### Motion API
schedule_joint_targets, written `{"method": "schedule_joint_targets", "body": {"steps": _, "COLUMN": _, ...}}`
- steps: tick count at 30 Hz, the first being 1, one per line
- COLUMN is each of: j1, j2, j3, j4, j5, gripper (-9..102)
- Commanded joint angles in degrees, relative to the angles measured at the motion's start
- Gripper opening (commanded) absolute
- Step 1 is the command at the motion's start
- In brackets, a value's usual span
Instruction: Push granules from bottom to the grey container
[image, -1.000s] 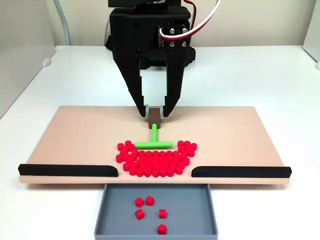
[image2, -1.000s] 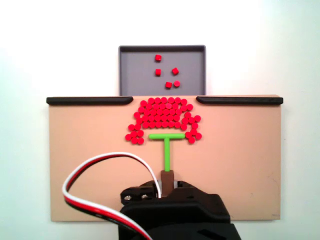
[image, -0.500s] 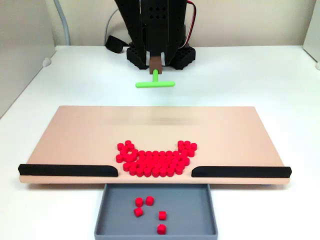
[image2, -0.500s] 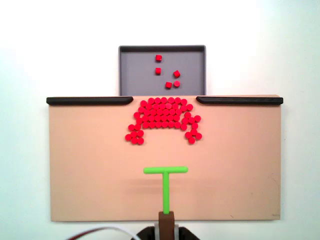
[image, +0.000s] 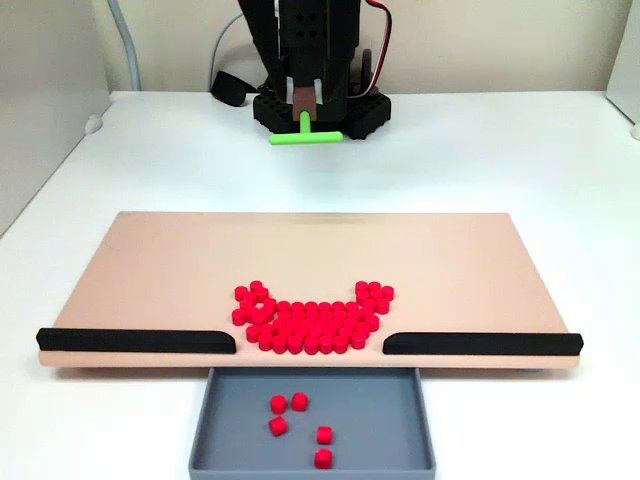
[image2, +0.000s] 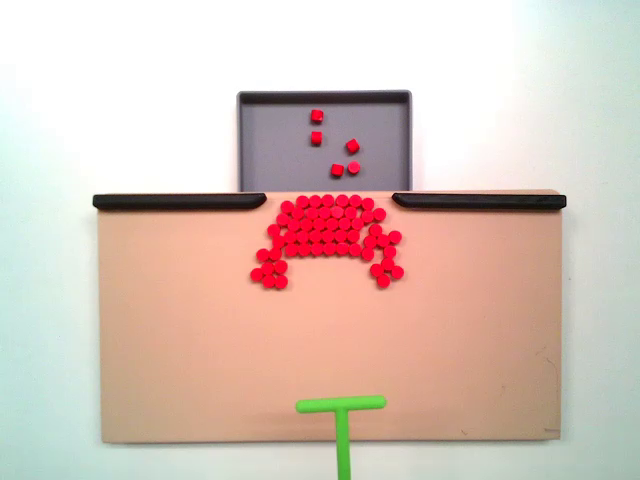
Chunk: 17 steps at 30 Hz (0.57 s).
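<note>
Pincer (image: 303, 108): at the far end of the desk (image: 500, 150) in a fixed view, raised above it and clamped on the brown block that carries the green T-tool (image: 305, 136); the arm above it is cut off by the top edge.
T-tool: its crossbar hangs clear of the tan board (image: 150, 270). In a fixed view from above, the stem (image2: 342, 450) runs off the bottom edge, so the grip on it is out of sight there.
Granules (image: 312, 320): a packed red cluster on the board, at the gap between the two black strips (image: 135, 341), with two short arms reaching back.
Granules in tray: five loose pieces (image: 299, 402) lie on the floor.
Grey tray (image: 400, 420): just beyond the board's gapped edge; its near wall is partly cut off by the bottom of the frame.
</note>
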Motion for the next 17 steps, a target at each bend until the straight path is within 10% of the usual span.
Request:
{"method": "schedule_joint_targets", "body": {"steps": 1, "j1": -0.6, "j2": 2.3, "j3": -0.6, "j4": -0.5, "j5": 0.0, "gripper": 0}}
{"method": "schedule_joint_targets", "body": {"steps": 17, "j1": -0.4, "j2": 1.8, "j3": -1.4, "j4": -0.5, "j5": 0.0, "gripper": 0}}
